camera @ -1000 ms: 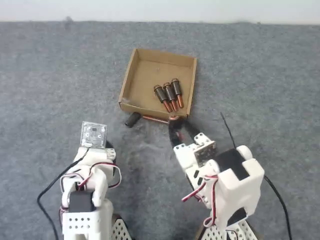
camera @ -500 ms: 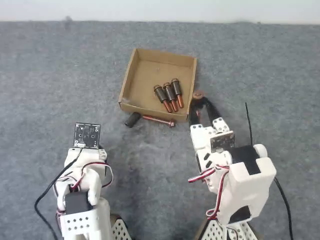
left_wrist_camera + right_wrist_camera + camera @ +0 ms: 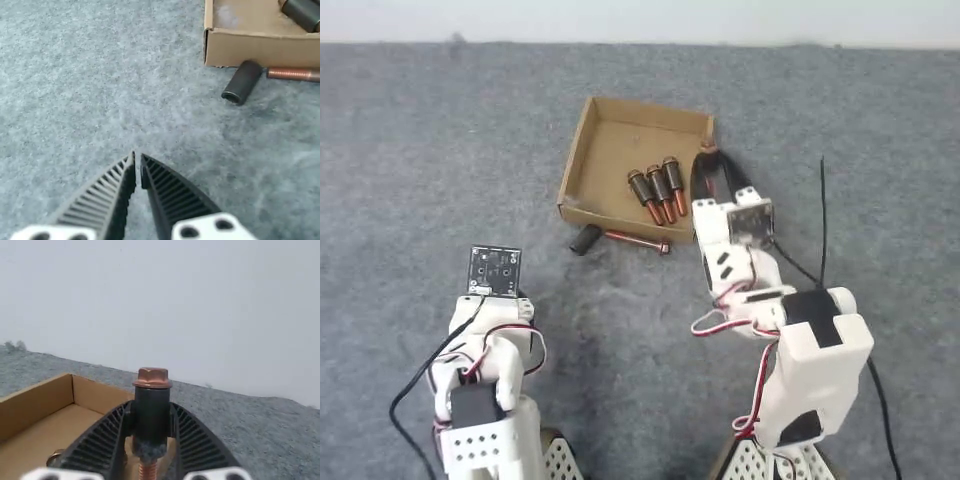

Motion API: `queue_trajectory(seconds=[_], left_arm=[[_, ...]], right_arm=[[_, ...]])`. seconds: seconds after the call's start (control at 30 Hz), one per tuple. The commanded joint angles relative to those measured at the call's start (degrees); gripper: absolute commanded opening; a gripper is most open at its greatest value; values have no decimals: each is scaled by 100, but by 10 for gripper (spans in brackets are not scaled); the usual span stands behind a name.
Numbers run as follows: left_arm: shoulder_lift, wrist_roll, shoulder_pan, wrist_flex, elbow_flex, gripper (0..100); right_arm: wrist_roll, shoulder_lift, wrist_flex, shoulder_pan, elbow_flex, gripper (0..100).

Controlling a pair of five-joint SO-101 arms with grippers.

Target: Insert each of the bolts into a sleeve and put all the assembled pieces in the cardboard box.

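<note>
My right gripper (image 3: pixel 709 172) (image 3: pixel 149 422) is shut on an assembled piece (image 3: pixel 150 412), a copper bolt through a black sleeve, held upright at the right wall of the cardboard box (image 3: pixel 581 155) (image 3: pixel 37 405). Three assembled pieces (image 3: pixel 658 190) lie side by side inside the box. On the carpet just in front of the box lie a loose black sleeve (image 3: pixel 585 240) (image 3: pixel 242 82) and a bare copper bolt (image 3: pixel 637 240) (image 3: pixel 294 74), end to end. My left gripper (image 3: pixel 138 170) is shut on nothing, low over the carpet, well short of the sleeve.
Grey carpet (image 3: pixel 440 150) covers the table up to a pale wall (image 3: pixel 200 300) at the back. The left arm's base (image 3: pixel 485 400) and the right arm's base (image 3: pixel 800 390) stand near the front edge.
The right arm carried its assembled piece from in front of the box up along its right side to the right wall. The left arm drew back slightly, then held still.
</note>
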Motion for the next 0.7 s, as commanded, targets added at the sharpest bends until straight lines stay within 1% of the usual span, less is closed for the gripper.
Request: queue_trajectory(seconds=[0.0, 0.1, 0.37, 0.43, 0.5, 0.67], left_arm=[[-105, -44, 18, 35, -101, 11], [-105, -53, 149, 35, -101, 11], [-105, -53, 158, 35, -101, 11], [-105, -53, 149, 35, -101, 11], [-105, -53, 149, 35, -101, 11], [-105, -53, 149, 35, -101, 11]], right_arm=[[-35, -127, 708, 75, -800, 6], [-53, -127, 1516, 75, -1327, 6], [-88, -110, 3820, 22, -2620, 6], [-308, -119, 4365, 22, -2857, 6], [-492, -119, 5024, 57, -3138, 6], [-563, -66, 6967, 40, -3903, 6]])
